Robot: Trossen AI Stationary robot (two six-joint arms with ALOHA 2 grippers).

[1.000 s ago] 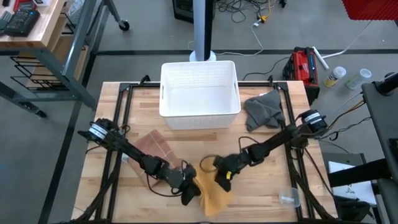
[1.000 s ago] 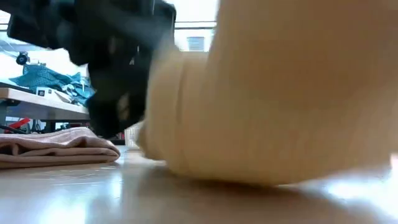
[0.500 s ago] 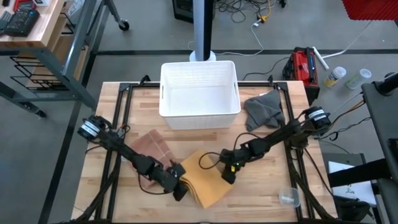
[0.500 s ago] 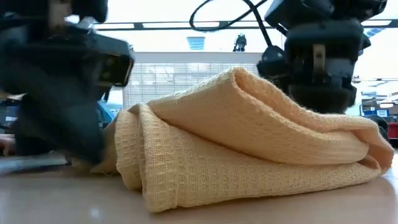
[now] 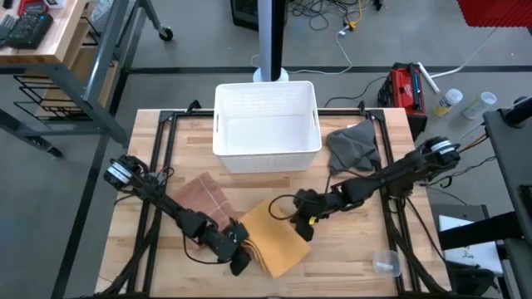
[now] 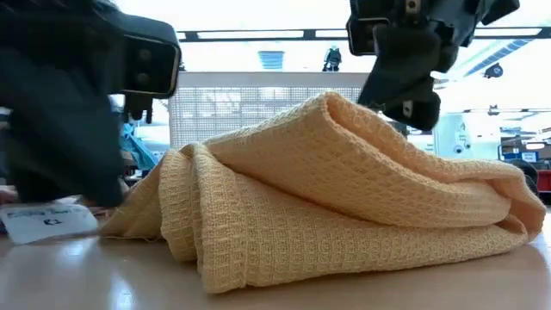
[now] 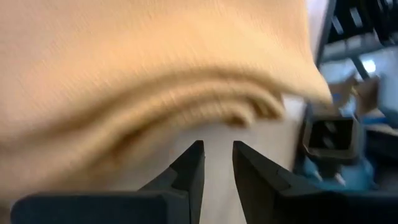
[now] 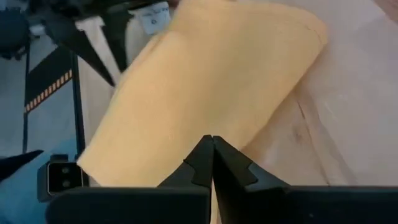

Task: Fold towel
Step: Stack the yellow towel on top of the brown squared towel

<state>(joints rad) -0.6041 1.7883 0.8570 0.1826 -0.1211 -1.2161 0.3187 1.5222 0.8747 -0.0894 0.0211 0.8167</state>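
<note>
Left pincer (image 5: 239,259): lower centre-left of the high frame, at the left edge of the yellow towel (image 5: 275,238). In my left wrist view its fingers (image 7: 186,165) stand a narrow gap apart with nothing between them, the towel's folded layers just ahead; released, holding nothing.

Right pincer (image 5: 304,226): centre of the high frame, over the towel's upper right edge. In my right wrist view the fingertips (image 8: 209,149) meet tip to tip, nothing pinched between them; clenched and empty. In the low view it hangs above the towel at upper right (image 6: 405,82).

Yellow towel: folded, lying on the worktop (image 5: 357,249) between my two pincers, lower centre of the high frame. The low view shows stacked waffle-weave layers with a rounded fold at the right.

Brown cloth (image 5: 206,197): folded, just left of the yellow towel.

Grey cloth (image 5: 350,146): crumpled, right of the white basket (image 5: 266,124), which sits at upper centre of the worktop.
</note>
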